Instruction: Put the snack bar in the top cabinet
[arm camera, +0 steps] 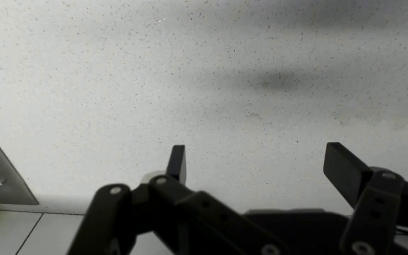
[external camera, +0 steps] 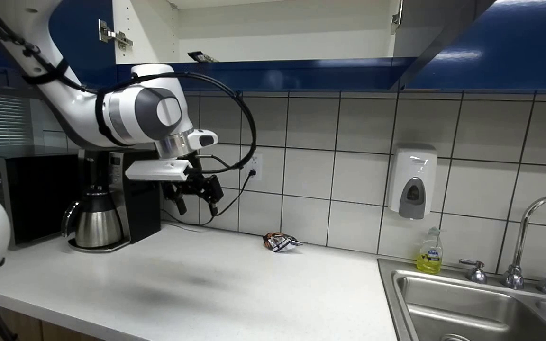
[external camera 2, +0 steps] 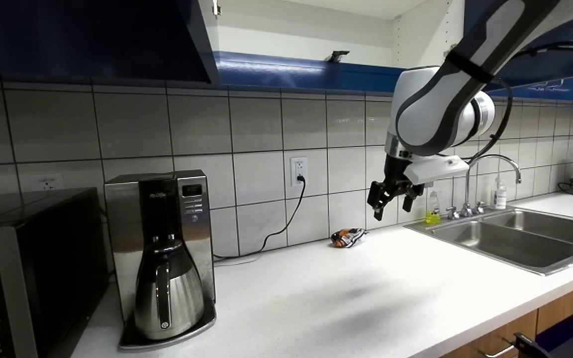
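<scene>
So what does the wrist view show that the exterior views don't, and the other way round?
Only the wrist view clearly shows the dark speckling of the white counter and the screw heads on the pincer.

Only the exterior views show the crinkled packet, the coffee maker, the microwave and the open top cabinet with a small dark item at its front edge.

All share the white counter, the tiled wall, part of the sink and the pincer, open and holding nothing.
</scene>
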